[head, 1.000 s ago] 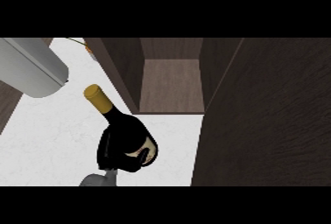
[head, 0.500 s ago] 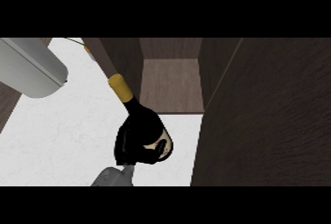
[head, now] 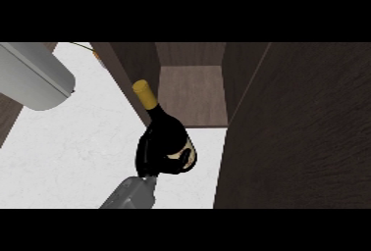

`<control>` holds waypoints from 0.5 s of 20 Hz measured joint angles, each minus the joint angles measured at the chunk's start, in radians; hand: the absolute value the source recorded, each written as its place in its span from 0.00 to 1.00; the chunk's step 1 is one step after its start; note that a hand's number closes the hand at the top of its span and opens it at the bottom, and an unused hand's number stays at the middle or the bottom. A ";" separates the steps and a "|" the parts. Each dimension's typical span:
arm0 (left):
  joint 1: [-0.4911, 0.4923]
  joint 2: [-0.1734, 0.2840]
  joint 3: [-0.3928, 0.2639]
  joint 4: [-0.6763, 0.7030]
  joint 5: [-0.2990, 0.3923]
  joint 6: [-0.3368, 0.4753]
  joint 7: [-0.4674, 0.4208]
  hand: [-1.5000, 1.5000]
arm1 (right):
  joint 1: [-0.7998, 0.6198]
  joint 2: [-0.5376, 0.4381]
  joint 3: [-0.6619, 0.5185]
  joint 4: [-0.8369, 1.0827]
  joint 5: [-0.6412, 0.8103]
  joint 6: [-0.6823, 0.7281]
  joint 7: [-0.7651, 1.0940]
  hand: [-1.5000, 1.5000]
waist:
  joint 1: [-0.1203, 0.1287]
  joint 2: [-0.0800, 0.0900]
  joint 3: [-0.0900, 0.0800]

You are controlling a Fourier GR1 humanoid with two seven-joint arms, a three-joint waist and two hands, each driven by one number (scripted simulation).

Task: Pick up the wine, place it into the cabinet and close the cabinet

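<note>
A dark wine bottle (head: 158, 117) with a gold foil top is tilted, its neck pointing up and to the left. My left hand (head: 165, 156) is curled round the bottle's body and hides most of it. The bottle hangs over the white counter (head: 65, 157), right in front of the open dark wood cabinet (head: 192, 93). Its gold top overlaps the lower edge of the cabinet's left wall. My right hand does not show.
The cabinet's open door (head: 304, 127) fills the right side as a large dark panel. A grey rounded object sits at the upper left, close to the view. A small yellowish object (head: 94, 51) lies at the counter's far edge.
My left hand has carried the bottle to the right and up, from the open counter to the mouth of the cabinet. The bottle stands steeper than before.
</note>
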 measured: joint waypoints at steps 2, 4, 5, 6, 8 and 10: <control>-0.032 0.000 -0.014 0.051 0.029 -0.013 -0.030 1.00 | -0.015 0.004 0.017 -0.005 0.013 -0.014 0.020 0.00 | 0.000 0.000 0.000; -0.062 0.000 -0.035 0.054 0.049 0.019 -0.035 1.00 | -0.016 0.010 0.034 -0.008 0.023 -0.020 0.022 0.00 | -0.001 0.000 0.000; -0.085 0.000 -0.034 0.075 0.061 0.018 -0.040 1.00 | -0.006 0.006 0.021 -0.002 0.012 -0.009 0.006 0.00 | -0.001 0.000 0.000; -0.109 0.000 -0.028 0.086 0.065 0.025 -0.034 1.00 | -0.004 0.005 0.022 -0.004 0.009 -0.007 0.007 0.00 | -0.001 0.000 0.000; -0.152 0.000 -0.004 0.120 0.073 0.018 -0.027 1.00 | 0.011 0.000 0.007 0.002 -0.002 0.006 -0.013 0.00 | -0.001 0.000 0.000; -0.184 0.000 -0.007 0.151 0.092 0.020 -0.033 1.00 | -0.013 -0.020 -0.046 0.021 -0.047 0.015 -0.009 0.00 | -0.002 0.001 0.000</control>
